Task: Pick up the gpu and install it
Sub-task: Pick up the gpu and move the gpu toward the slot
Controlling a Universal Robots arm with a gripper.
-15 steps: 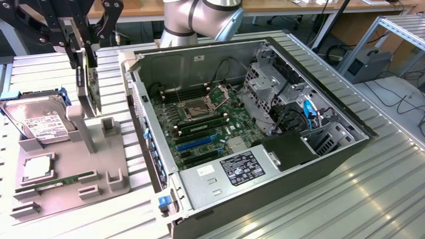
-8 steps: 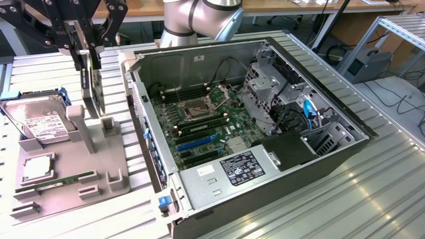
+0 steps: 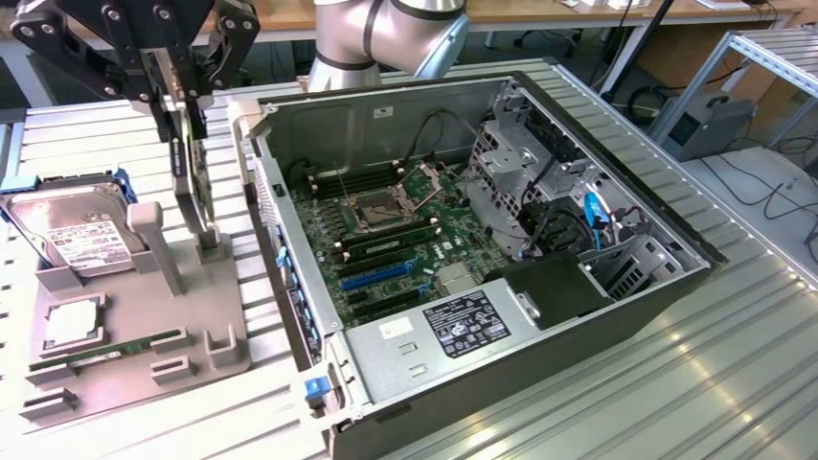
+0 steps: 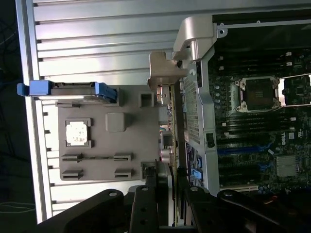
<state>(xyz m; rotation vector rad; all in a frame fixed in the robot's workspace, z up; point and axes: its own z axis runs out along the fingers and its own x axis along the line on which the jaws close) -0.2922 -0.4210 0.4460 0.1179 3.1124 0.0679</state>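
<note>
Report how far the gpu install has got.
Done: the gripper is lined up at the top edge of the gpu. In hand: the pick-up, with the card held upright above the gray holder beside the computer case, lifted clear of it. Left: the install itself, since the blue expansion slot on the motherboard is empty.

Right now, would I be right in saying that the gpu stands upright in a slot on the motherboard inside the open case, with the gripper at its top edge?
Not quite. The gpu hangs upright from the gripper above the grey parts holder outside the open case, not on the motherboard. The gripper is indeed at its top edge. The exterior view shows this.
</note>
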